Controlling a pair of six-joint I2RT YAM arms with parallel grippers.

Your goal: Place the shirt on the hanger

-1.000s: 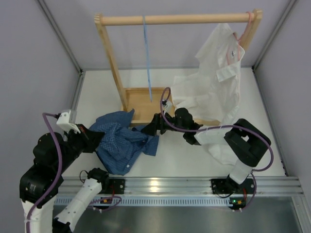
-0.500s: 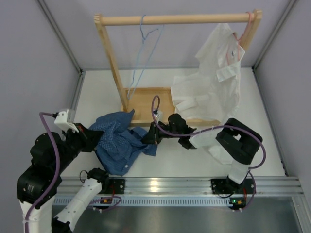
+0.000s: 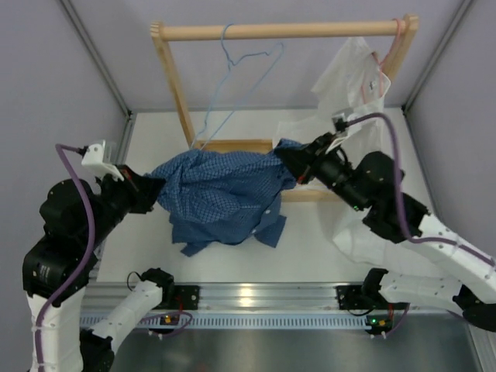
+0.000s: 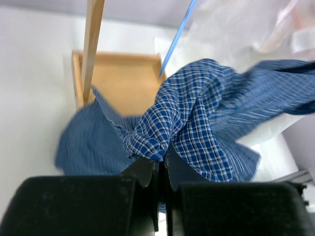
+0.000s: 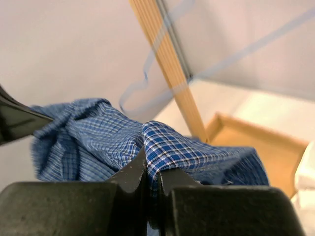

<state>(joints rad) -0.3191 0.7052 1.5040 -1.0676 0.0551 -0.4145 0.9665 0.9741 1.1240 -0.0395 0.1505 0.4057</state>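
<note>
The blue checked shirt (image 3: 221, 195) hangs stretched in the air between my two grippers, in front of the wooden rack. My left gripper (image 3: 153, 191) is shut on the shirt's left edge (image 4: 157, 132). My right gripper (image 3: 288, 165) is shut on its right edge (image 5: 162, 142). The light-blue wire hanger (image 3: 232, 85) hangs by its hook from the rack's top bar, swung at a slant just above and behind the shirt. In the right wrist view the hanger (image 5: 147, 73) shows blurred behind the cloth.
The wooden rack (image 3: 177, 93) stands at the back on a tray base (image 3: 232, 147). A white shirt (image 3: 353, 101) on a pink hanger (image 3: 387, 50) hangs at the rack's right end, draping down behind my right arm. Grey walls close in both sides.
My right gripper has shut on the shirt and lifted it up and to the right. The shirt rose off the table and spread out. The light-blue hanger has swung round.
</note>
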